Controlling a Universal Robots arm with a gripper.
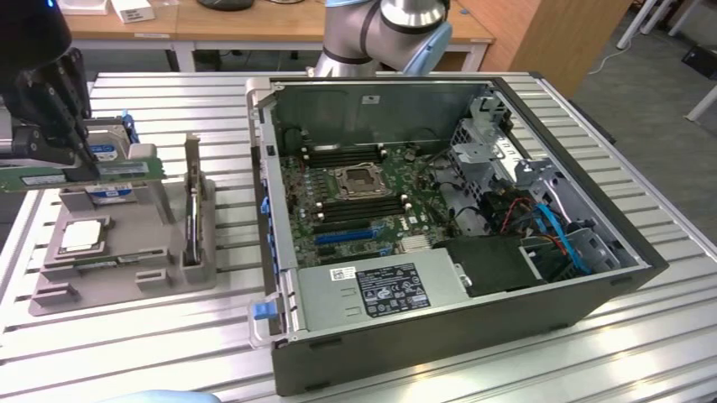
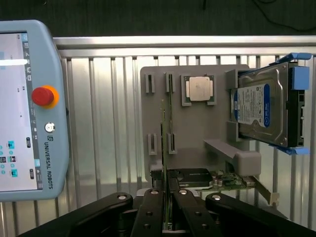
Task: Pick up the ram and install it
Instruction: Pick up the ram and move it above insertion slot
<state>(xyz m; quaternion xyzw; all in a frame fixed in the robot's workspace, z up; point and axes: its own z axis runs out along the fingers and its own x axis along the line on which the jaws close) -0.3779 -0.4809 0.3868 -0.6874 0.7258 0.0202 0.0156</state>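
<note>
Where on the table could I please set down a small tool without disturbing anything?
Bare table slats lie in front of the grey fixture and at the exterior view's right of the computer case. It is crowded over the fixture, where the gripper holds the ram.

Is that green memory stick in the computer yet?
Out: the gripper holds the ram by the grey holder, apart from the open computer case.

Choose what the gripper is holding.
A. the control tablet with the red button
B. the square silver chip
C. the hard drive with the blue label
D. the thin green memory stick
D: in the wrist view the thin green memory stick runs edge-on between the closed fingers of the gripper, while the silver chip and the hard drive sit in the grey holder.
</note>
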